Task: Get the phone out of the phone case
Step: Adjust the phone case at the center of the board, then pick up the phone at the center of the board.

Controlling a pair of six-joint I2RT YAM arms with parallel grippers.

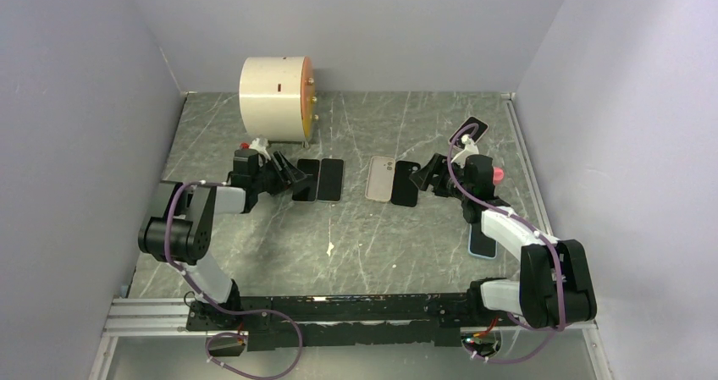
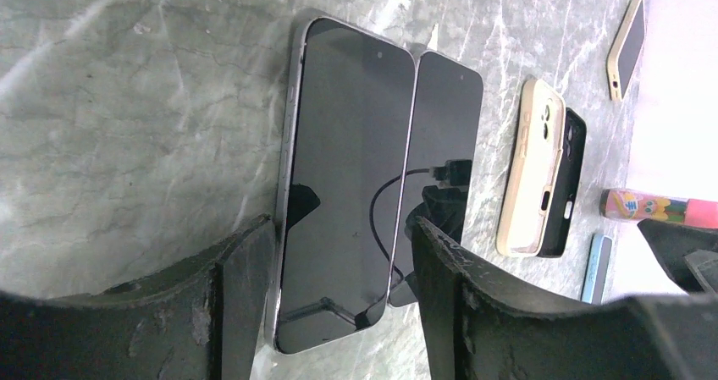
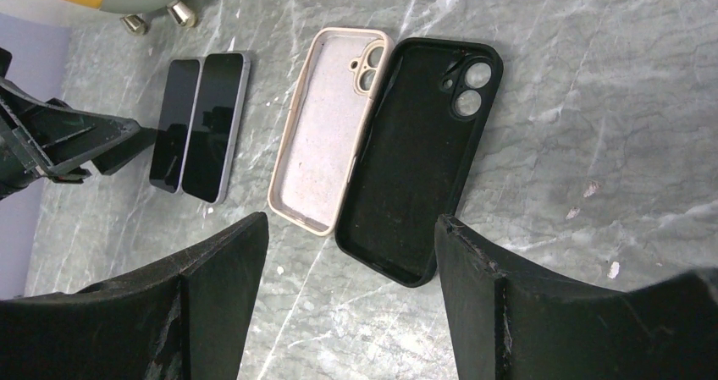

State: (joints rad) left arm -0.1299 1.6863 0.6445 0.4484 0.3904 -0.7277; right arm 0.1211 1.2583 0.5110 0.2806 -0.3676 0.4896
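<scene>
As matters stand, the beige case (image 3: 326,134) lies hollow side up and empty on the table (image 1: 356,236), and the black case (image 3: 415,160) touching its right flank is empty as well. Left of the beige case, a little apart from it, two bare phones lie face up and edge to edge: the nearer phone (image 2: 444,134) and the outer phone (image 2: 343,185). The left gripper (image 2: 339,236) hangs low at the outer phone's end, fingers spread to either side of it and grasping nothing; whether they touch its frame cannot be told. The right gripper (image 3: 351,223) hovers at the right edge of the black case, fingers released, nothing between them. Judgement: two extractions look complete, with phones and cases laid apart. Far right of the beige case lies a further phone (image 1: 470,130), seemingly in a tan case. Near right of it, partly under the right arm, lies a blue-edged item (image 1: 483,243), and whether that holds a handset cannot be confirmed. Any cased handset there remains to be stripped.
</scene>
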